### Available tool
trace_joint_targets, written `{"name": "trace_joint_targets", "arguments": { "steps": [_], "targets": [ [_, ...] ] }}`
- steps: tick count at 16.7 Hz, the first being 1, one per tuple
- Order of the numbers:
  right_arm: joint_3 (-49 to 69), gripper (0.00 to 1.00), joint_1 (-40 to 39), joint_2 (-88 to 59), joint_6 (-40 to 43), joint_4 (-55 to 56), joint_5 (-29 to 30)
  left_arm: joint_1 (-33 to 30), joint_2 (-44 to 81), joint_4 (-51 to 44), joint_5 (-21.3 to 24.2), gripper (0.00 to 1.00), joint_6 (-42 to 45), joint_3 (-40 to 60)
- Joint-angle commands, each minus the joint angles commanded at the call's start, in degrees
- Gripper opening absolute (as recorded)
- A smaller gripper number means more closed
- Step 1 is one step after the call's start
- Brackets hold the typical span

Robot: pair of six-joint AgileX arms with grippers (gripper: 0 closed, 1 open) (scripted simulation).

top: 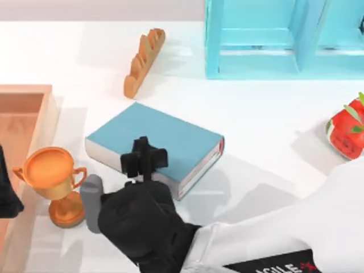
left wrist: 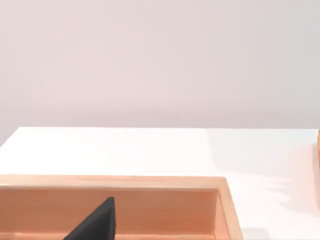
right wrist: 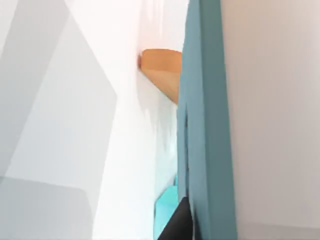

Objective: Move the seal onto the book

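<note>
Our right gripper [top: 143, 161] grips the middle of the near long edge of the teal book [top: 170, 136], which is held up off the desk [top: 256, 114]. Its fingers are closed on the book, not on the seal. Gold trophy [top: 56, 176] stands just left of the book. Our left gripper [top: 7, 193] sits parked at the left edge, above the wooden tray [top: 34, 96].

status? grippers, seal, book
Right gripper holding the book, near edge; jaws closed on it. Left gripper parked at left edge. Trophy stands close beside.
</note>
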State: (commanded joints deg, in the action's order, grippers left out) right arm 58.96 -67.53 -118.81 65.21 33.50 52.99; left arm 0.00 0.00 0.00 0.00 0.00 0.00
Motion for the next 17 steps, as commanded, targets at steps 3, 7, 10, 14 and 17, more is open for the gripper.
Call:
{"name": "trace_joint_targets", "arguments": {
  "steps": [3,7,10,14,17],
  "targets": [
    [-0.46,0.0,0.03,-1.4,0.0,1.95,0.04,0.0,0.0,0.0,0.0,1.0,0.0,0.0],
    [-0.46,0.08,0.03,-1.4,0.0,1.95,0.04,0.0,0.0,0.0,0.0,1.0,0.0,0.0],
    [-0.46,0.3,0.03,-1.4,0.0,1.95,0.04,0.0,0.0,0.0,0.0,1.0,0.0,0.0],
    [-0.46,0.6,0.03,-1.4,0.0,1.95,0.04,0.0,0.0,0.0,0.0,1.0,0.0,0.0],
    [-0.46,0.83,0.03,-1.4,0.0,1.95,0.04,0.0,0.0,0.0,0.0,1.0,0.0,0.0]
  ]
}}
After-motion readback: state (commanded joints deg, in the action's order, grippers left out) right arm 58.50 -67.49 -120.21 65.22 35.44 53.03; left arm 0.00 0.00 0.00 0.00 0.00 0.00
